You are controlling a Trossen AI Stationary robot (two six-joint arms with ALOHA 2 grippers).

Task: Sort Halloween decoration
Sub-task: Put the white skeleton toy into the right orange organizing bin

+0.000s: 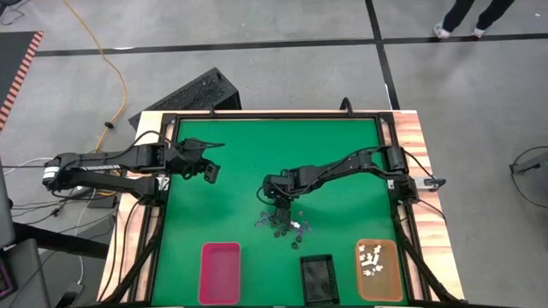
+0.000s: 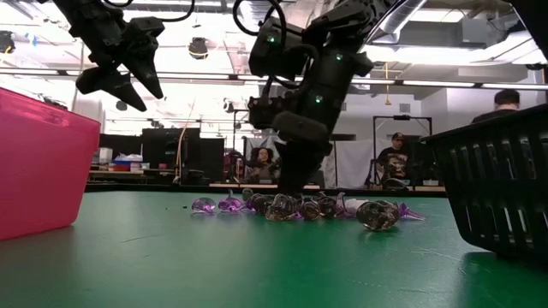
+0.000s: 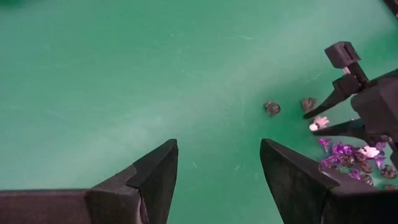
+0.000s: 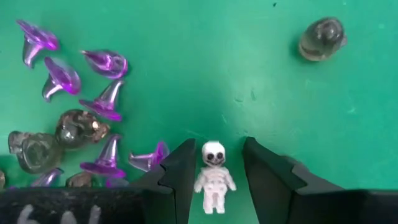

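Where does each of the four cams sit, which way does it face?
High: overhead, straight down; both arms, green table, three trays.
Low: table height, level across; right gripper on the trinket pile.
Left wrist: forward past the open left gripper, hovering above the table.
Right wrist: down on a white skeleton between its fingers.
Shared: left wrist and low both show the pile.
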